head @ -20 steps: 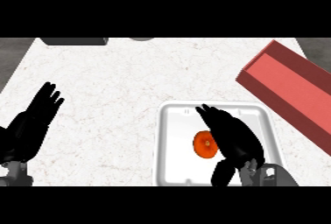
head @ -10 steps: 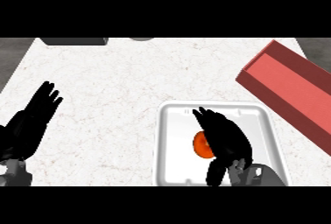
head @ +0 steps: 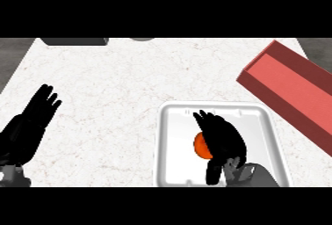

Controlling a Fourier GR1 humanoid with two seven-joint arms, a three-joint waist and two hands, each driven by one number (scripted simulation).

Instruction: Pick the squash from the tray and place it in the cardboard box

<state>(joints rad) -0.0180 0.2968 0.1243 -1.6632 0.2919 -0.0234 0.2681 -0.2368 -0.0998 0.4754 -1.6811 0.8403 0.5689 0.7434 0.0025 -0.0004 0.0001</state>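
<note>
Orange squash (head: 201, 147) lies in the white tray (head: 175, 132). Our right hand (head: 220, 136) hangs over it with fingers straight, hiding its right side but not curled round it, so we judge this to be the grasping step, with nothing lifted yet. Next we need to close the fingers round the squash, raise it over the tray's rim and carry it to the red box (head: 292, 88) by the tray's far right corner, while our left hand (head: 32, 127) rests open at the left, well apart.
</note>
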